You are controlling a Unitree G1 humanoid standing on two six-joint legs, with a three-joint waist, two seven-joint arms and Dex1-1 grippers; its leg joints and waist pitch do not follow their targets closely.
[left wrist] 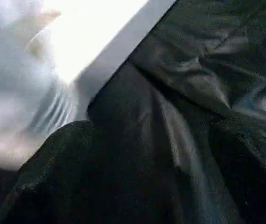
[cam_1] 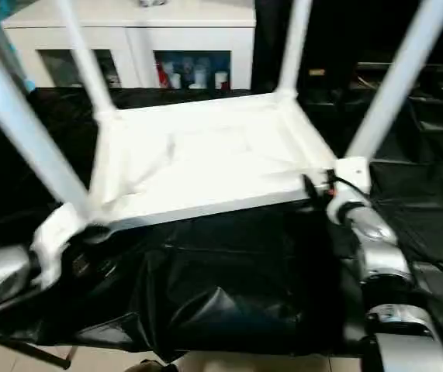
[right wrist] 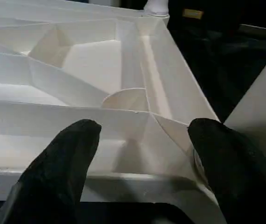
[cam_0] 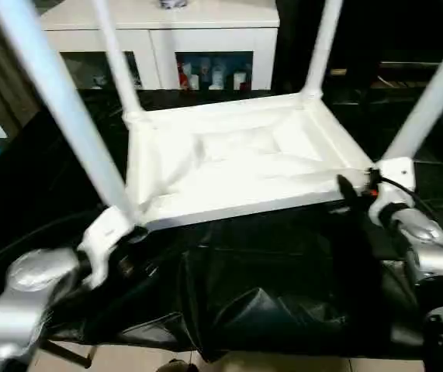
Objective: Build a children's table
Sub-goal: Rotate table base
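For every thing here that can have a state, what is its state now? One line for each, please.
Children's table: upside down on the black-covered work table, ribbed underside up.
Four legs: all in their corner sockets, pointing up.
Right claw: open, at the tabletop's near edge.
Left claw: at the near left corner.

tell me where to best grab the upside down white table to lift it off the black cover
Probably by the near rim of the children's table, at its two front corners, coming from the robot's side. It lies top-down, legs up, so the ribbed rim faces up with an edge to pinch.
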